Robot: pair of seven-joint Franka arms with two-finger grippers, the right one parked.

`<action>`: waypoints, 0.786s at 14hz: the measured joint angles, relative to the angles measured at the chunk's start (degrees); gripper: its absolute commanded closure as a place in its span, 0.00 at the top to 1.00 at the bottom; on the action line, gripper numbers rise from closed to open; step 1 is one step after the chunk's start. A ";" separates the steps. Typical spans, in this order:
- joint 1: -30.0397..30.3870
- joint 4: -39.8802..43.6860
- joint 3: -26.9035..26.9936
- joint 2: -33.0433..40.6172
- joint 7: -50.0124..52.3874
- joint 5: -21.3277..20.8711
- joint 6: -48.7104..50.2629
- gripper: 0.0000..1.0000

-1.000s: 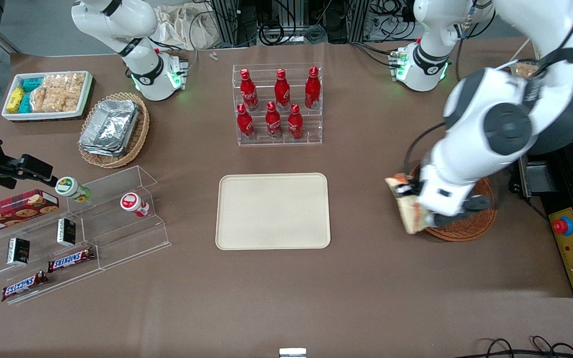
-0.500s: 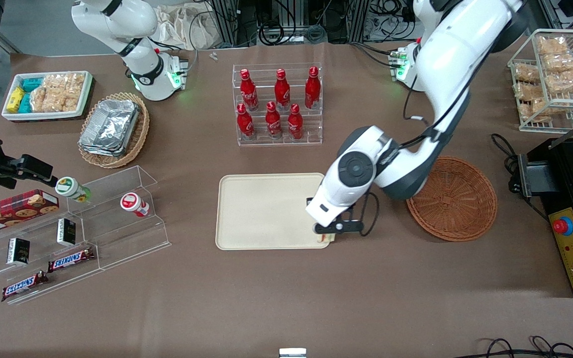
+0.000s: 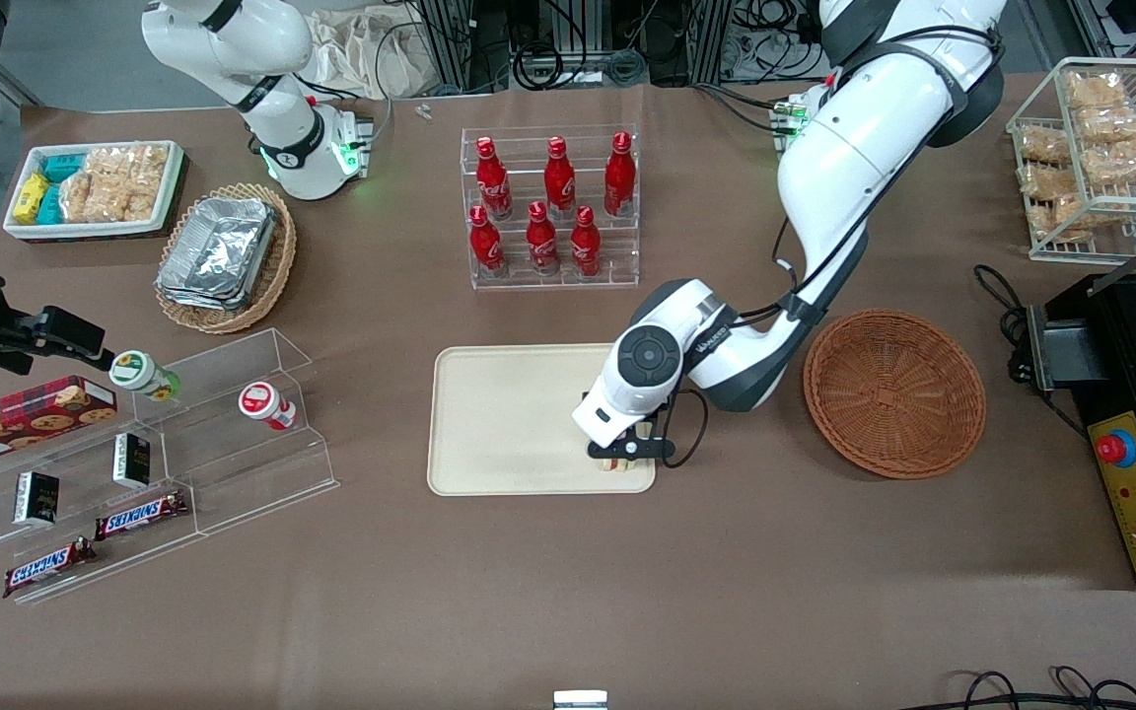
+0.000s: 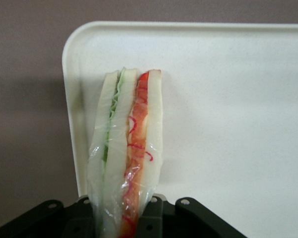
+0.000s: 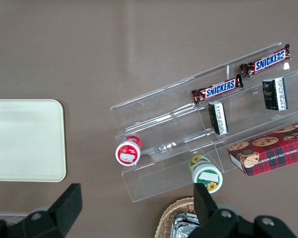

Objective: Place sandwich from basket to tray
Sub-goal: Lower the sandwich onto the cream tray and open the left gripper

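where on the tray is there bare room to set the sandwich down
Most of the tray is bare, from its middle toward the parked arm's end. The gripper holds the sandwich over the corner nearest the front camera, toward the empty basket. The cola bottle rack borders only the tray's edge farthest from that camera.

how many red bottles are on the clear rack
6: three on the upper step and three on the lower step of the clear rack. The gripper holds the sandwich over the tray.

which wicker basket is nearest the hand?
The round reddish-brown basket, empty, toward the working arm's end. The tan oval basket holds foil containers. The hand holds the sandwich over the tray.
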State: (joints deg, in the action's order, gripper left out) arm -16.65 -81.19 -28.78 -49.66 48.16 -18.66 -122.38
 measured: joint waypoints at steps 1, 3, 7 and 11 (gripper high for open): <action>-0.46 0.07 0.00 -0.17 1.37 -0.78 0.00 0.99; -0.79 0.33 0.00 -0.17 2.63 -1.78 0.00 1.00; -0.24 1.94 0.24 -0.02 3.11 -2.61 -0.03 1.00; 2.92 4.09 0.36 4.35 3.18 -2.62 1.33 1.00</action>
State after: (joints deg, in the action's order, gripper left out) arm -13.72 -77.10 -28.42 -45.31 51.34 -21.28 -121.06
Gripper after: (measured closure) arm 0.000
